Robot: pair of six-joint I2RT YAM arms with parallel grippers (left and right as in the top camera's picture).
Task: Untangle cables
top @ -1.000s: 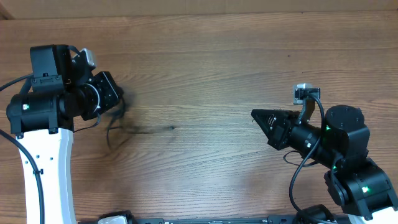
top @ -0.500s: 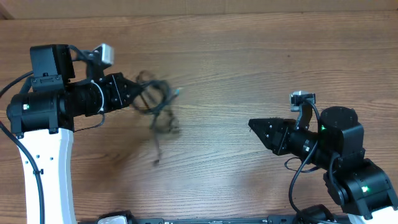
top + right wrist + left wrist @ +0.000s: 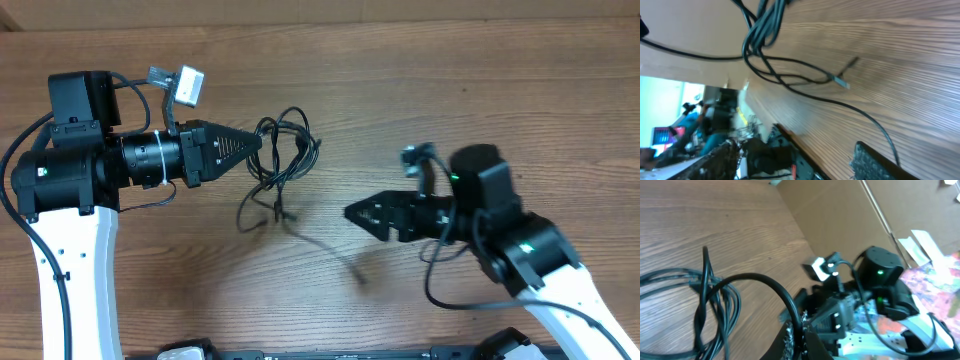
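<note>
The cables [image 3: 285,150] form a loose knot of thin black loops over the wooden table [image 3: 450,90], and everything else sits around that knot. On its left side the left hand [image 3: 252,146] has its tips pressed together, clamped on one of the loops; the left wrist view shows a cord arching out of the knot and running straight in between the fingertips [image 3: 790,336]. From the underside of the knot several strands hang free: two short ones just below it, and one long thin cord (blurred in the overhead view) trailing away to the lower right. The right wrist view shows a silvery plug [image 3: 842,83] at the end of one of the short strands, with the dark end of the other close by; whether it touches the table cannot be told. The right hand [image 3: 355,212] is to the lower right of the knot, near it but not touching any cord, its fingers [image 3: 722,157] spread well apart with nothing between them.
</note>
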